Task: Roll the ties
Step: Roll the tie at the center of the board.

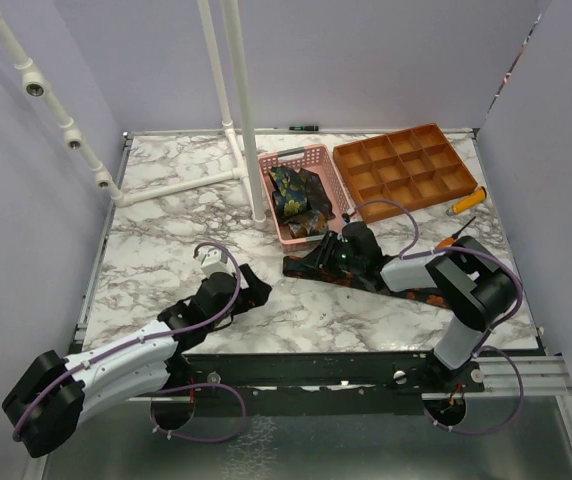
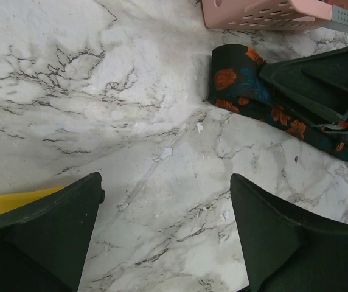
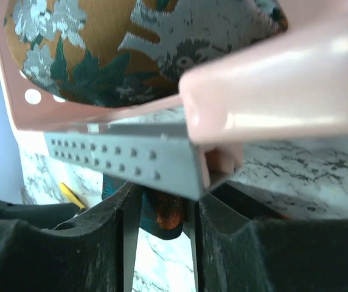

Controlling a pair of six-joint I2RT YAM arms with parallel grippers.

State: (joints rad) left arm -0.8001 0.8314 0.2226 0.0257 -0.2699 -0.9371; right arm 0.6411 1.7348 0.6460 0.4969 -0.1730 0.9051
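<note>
Closely, right gripper (image 1: pixel 314 262) part open at flowered tie (image 2: pixel 235 85) — beside pink basket (image 2: pixel 253 15)

flowered tie (image 1: pixel 292 267) mostly hidden under right gripper (image 1: pixel 318 262)

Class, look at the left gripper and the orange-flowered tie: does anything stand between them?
Nothing visible: only bare marble table lies between the open left gripper and the orange-flowered tie; the right gripper sits further along it.
</note>
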